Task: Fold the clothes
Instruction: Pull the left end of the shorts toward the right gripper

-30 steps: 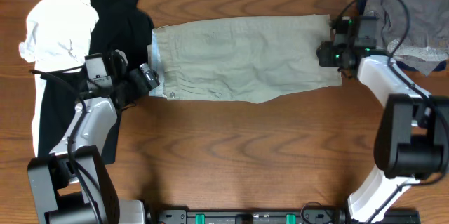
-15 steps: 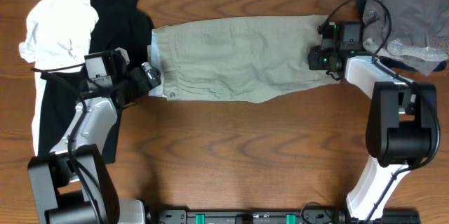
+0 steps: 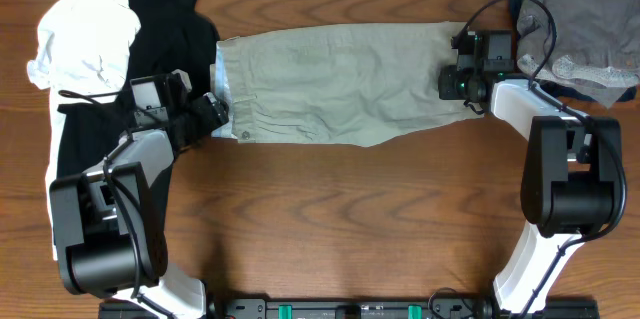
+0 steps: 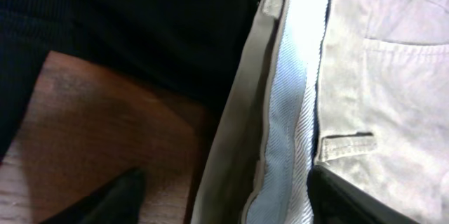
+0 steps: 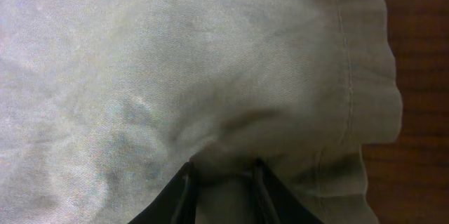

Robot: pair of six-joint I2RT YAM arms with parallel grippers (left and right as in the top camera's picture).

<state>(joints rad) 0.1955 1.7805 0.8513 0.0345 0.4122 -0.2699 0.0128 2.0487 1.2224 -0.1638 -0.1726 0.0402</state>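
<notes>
The khaki trousers [image 3: 340, 84] lie flat across the table's far middle, waistband to the left and leg hem to the right. My left gripper [image 3: 212, 114] is open at the waistband. In the left wrist view its fingers [image 4: 235, 199] straddle the pale striped waistband lining [image 4: 291, 112], one finger on the wood and one on the khaki cloth. My right gripper [image 3: 452, 84] is closing on a fold of the khaki cloth [image 5: 210, 76] near the hem, with the cloth bunched between the fingers [image 5: 223, 189].
A black garment [image 3: 170, 24] and a white garment [image 3: 85, 34] lie at the far left, the black one touching the waistband. A grey garment [image 3: 585, 29] lies at the far right behind my right arm. Bare wood table [image 3: 340, 219] fills the front.
My right gripper moved left and slightly down along the hem, then held still. My left arm shifted a little toward the waistband. The trousers stayed put.
</notes>
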